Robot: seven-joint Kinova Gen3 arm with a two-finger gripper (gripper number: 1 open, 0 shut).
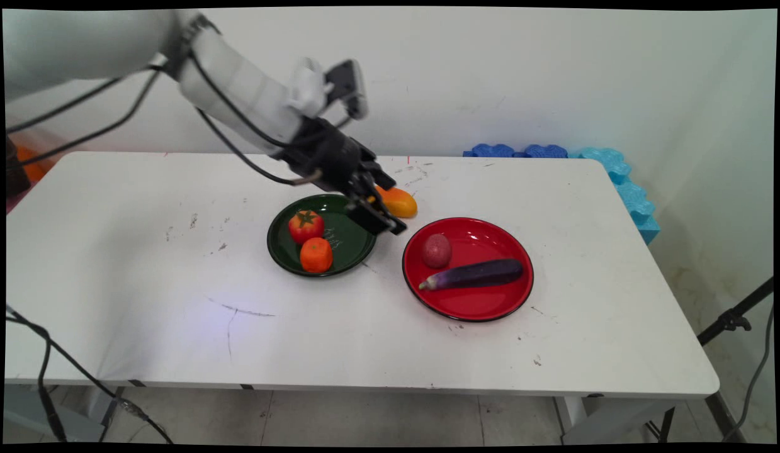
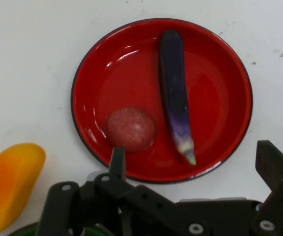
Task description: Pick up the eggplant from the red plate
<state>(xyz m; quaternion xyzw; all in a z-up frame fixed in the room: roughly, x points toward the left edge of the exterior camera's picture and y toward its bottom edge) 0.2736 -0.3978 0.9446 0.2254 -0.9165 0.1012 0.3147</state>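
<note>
While nothing is gripped, the pincer [image 1: 382, 221] is held w/ fingers spread, high above table betw. green plate [image 1: 282, 255] and red plate [image 1: 478, 311]; mango [image 1: 397, 201] is left on table [image 1: 144, 314] below it, at 12 o'clock.

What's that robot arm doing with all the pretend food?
The black two-finger pincer hangs open and empty, high over the table between the two plates. A yellow-orange mango lies on the table behind it. The dark green plate holds a red tomato and an orange; the red plate holds a purple eggplant and a reddish round fruit.
</note>
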